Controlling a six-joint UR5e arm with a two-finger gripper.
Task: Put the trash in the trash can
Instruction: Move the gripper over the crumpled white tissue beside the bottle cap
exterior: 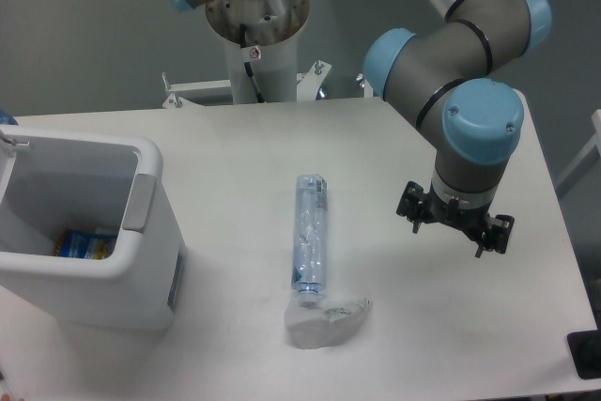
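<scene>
- The trash can (141, 223), a boxy white bin with a rounded rim and a grey panel on its right side, is seen standing at the left edge of the white table (235, 147); it is cut off by the left border of the view.
- Inside the bin, something yellow and blue (83, 244) is seen lying at the bottom; what it is cannot be made out.
- The plastic bottle (311, 232), clear with a bluish tint and crushed, is laid flat near the middle of the table, well apart from the bin, its length running away from the camera and its cap end towards the near edge.
- The paper wad (326, 323), crumpled and pale grey-white, is found just below the bottle's near end, touching it or nearly so.
- The gripper (454, 225) is held over the table to the right of the bottle, well apart from both pieces of trash, and is pointed downward under the grey and blue wrist of the arm (470, 63).
- Nothing is held in the gripper; whether its fingers are spread or closed cannot be told from this angle.
</scene>
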